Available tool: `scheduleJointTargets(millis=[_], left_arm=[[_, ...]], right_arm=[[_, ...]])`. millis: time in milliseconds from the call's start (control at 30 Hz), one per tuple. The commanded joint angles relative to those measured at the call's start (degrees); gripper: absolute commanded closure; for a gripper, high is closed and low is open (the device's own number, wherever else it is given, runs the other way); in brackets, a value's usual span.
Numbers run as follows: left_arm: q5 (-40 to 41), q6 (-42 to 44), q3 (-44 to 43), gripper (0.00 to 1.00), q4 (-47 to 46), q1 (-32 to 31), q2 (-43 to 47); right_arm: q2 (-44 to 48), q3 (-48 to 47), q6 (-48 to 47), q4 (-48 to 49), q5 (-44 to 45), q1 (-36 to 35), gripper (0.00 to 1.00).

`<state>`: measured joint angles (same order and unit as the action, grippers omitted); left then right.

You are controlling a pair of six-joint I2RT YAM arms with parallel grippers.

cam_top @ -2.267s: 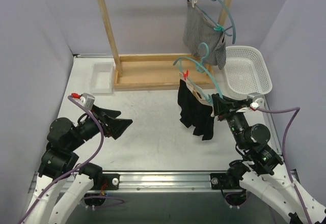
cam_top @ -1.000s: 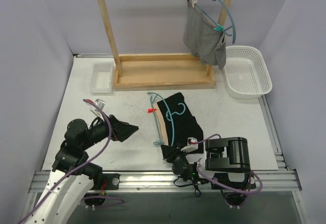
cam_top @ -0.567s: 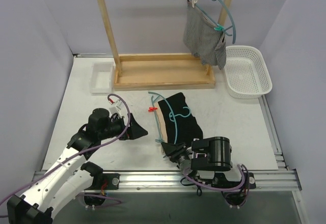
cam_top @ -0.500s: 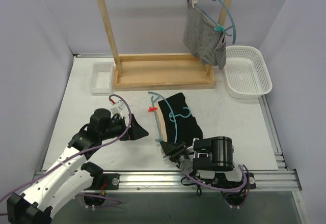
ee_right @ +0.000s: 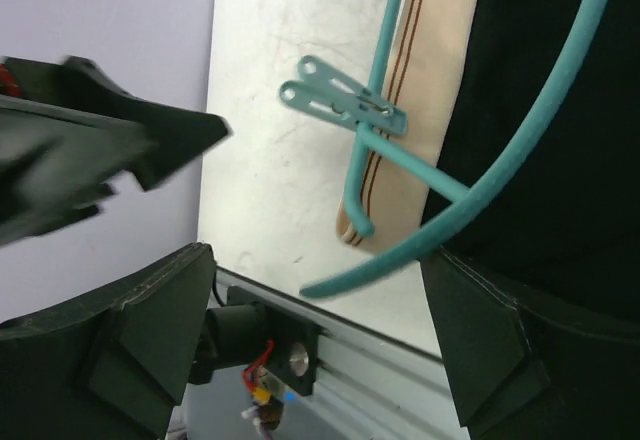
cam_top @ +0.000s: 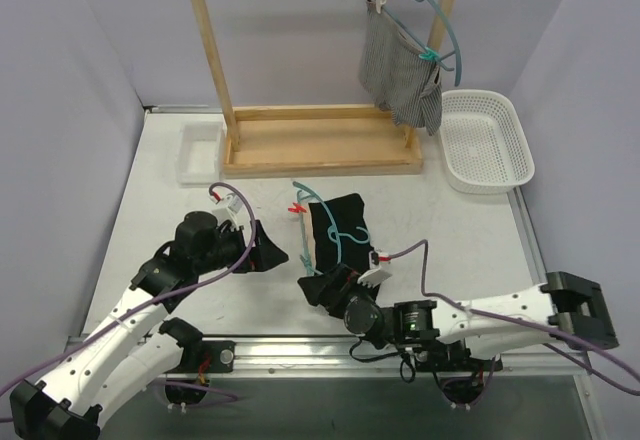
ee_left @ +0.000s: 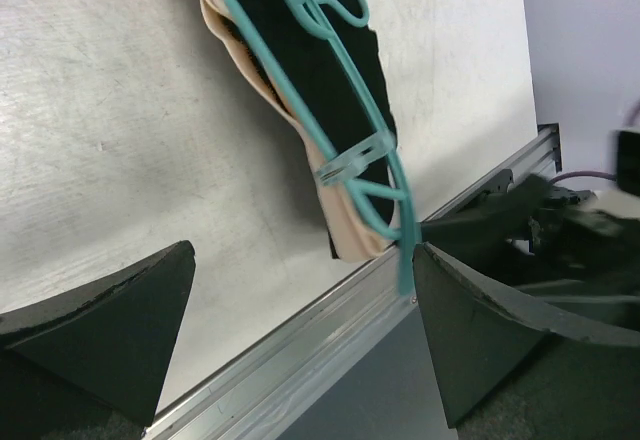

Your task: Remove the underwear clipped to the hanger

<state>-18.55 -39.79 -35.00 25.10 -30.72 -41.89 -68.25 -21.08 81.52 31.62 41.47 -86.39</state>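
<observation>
Pale lavender walls (cam_top: 70, 70) enclose a white table (cam_top: 460, 230) on three sides. Toward the back stands a wooden rack (cam_top: 320, 142), a white mesh basket (cam_top: 525, 150) at its right and a small clear tray (cam_top: 184, 156) at its left.

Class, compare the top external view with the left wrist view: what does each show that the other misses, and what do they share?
Only the top external view shows the wooden rack, the grey striped underwear hanging from it, the white basket and the clear tray. Only the left wrist view shows, close up, the clip on the tan waistband. Both show the black underwear lying on the table under its teal hanger.
</observation>
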Motion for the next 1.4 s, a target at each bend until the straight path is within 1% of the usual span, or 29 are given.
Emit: scheduleJointTargets(millis=[0, 67, 133, 267, 333, 400, 433, 467, 500, 533, 567, 600, 633, 667, 700, 733, 767, 800, 833, 867, 900, 967, 1000, 1067, 1100, 1133, 1200, 1233, 1367], left_arm=[[1.58, 0.68, -2.18, 0.0, 0.21, -0.39, 0.58], [1.67, 0.51, -2.26, 0.0, -0.32, -0.39, 0.06], [1.76, 0.59, -2.17, 0.0, -0.49, -0.39, -0.47], [1.93, 0.33, -1.91, 0.0, -0.41, -0.39, -0.48], [2.2, 0.41, -1.65, 0.0, 0.12, -0.39, -0.12], [2.72, 0.85, -1.47, 0.0, 0.99, -0.39, -0.21], [3.07, 1.03, -1.21, 0.0, 1.44, -0.39, -0.38], [3.51, 1.55, -1.03, 0.0, 2.05, -0.39, -0.73], [4.21, 1.56, -0.68, 0.0, 3.1, -0.39, -1.78], [4.39, 1.3, -0.16, 0.0, 2.76, -0.74, -2.4], [4.74, 0.86, 0.11, 0.0, 2.41, -1.79, -3.19], [5.96, 0.68, 0.2, 0.0, 2.23, -2.32, -5.2], [6.76, 0.59, 0.29, 0.07, 2.23, -2.67, -6.35], [7.73, 0.85, 0.81, 0.07, 1.88, -3.55, -7.58], [8.95, 0.77, 1.16, 0.08, 0.84, -3.82, -9.86], [8.79, 0.68, 1.69, 0.1, -0.31, -4.0, -10.92], [8.18, 0.51, 2.56, 0.15, -1.62, -4.17, -11.8], [8.0, 0.33, 2.83, 0.17, -3.9, -4.61, -13.38], [8.43, 0.24, 3.1, 0.19, -4.62, -4.96, -14.09], [8.7, 0.41, 2.66, 0.23, -4.89, -5.22, -14.88], [9.14, 0.68, 2.49, 0.23, -4.71, -5.75, -16.28], [10.36, 1.38, 2.13, 0.23, -4.36, -6.11, -17.52], [10.37, 1.64, 2.05, 0.23, -4.36, -6.19, -18.48], [10.89, 2.26, 1.87, 0.21, -4.45, -6.19, -19.63], [10.99, 2.26, 1.78, 0.21, -4.62, -6.19, -19.9], [10.99, 2.44, 1.78, 0.2, -4.97, -6.28, -20.07], [11.07, 2.09, 1.43, 0.19, -5.94, -6.28, -20.69], [11.16, 2.0, 0.82, 0.19, -6.29, -6.37, -21.04], [11.51, 2.0, -1.2, 0.19, -7.17, -6.72, -24.28]], right_arm=[[8.91, -10.52, 1.54, -47.66, 8.35, -0.53, 0.13], [9.54, -13.27, 2.5, -57.22, 9.67, -0.45, 0.12], [8.4, -15.65, 2.34, -60.61, 9.07, 0.25, 0.1], [5.41, -15.57, 0.48, -61.23, 4.06, 2.98, 0.08], [4.44, -14.17, 3.02, -61.15, 3.61, 2.2, 0.08], [6.27, -13.11, 5.83, -61.06, 4.14, 1.23, 0.09], [7.59, -11.98, 6.37, -60.71, 5.1, 1.14, 0.1], [9.08, -11.36, 6.55, -60.27, 5.46, 1.14, 0.14], [12.67, -10.74, 6.03, -59.31, 5.9, 1.14, 0.18], [14.7, -10.04, 4.11, -58.17, 6.16, 1.14, 0.25], [16.64, -8.55, 2.44, -55.03, 6.69, 1.14, 0.38], [20.22, -7.93, 0.33, -52.91, 6.69, 1.22, 0.46], [21.83, -7.23, -3.78, -48.97, 6.43, 1.83, 0.56], [23.32, -5.74, -5.91, -46.58, 5.3, 2.36, 0.76], [25.77, -4.68, -8.02, -44.38, 4.5, 3.06, 0.83], [26.84, -3.71, -9.87, -41.92, 2.67, 5.77, 0.91], [27.9, -2.83, -13.71, -37.03, 0.82, 7.36, 1.0], [29.12, -0.48, -15.49, -34.37, -4.51, 9.55, 1.0], [29.57, 0.77, -16.9, -28.34, -7.43, 12.97, 1.0], [29.75, 2.17, -19.09, -25.58, -9.9, 14.83, 1.0], [28.8, 3.14, -19.9, -23.03, -15.49, 16.24, 1.0], [26.43, 5.08, -21.57, -17.39, -19.39, 19.22, 1.0], [23.54, 5.87, -22.53, -15.38, -22.89, 19.85, 1.0], [20.01, 6.31, -24.03, -7.39, -26.95, 21.6, 1.0], [16.17, 6.49, -25.43, -4.75, -28.89, 22.4, 1.0], [14.22, 6.93, -26.05, 1.63, -33.43, 23.19, 1.0], [8.61, 7.02, -27.28, 6.94, -36.97, 25.73, 1.0], [7.0, 7.02, -27.63, 12.01, -39.95, 26.53, 1.0], [-0.29, 6.93, -27.9, 22.86, -47.96, 31.27, 1.0]])
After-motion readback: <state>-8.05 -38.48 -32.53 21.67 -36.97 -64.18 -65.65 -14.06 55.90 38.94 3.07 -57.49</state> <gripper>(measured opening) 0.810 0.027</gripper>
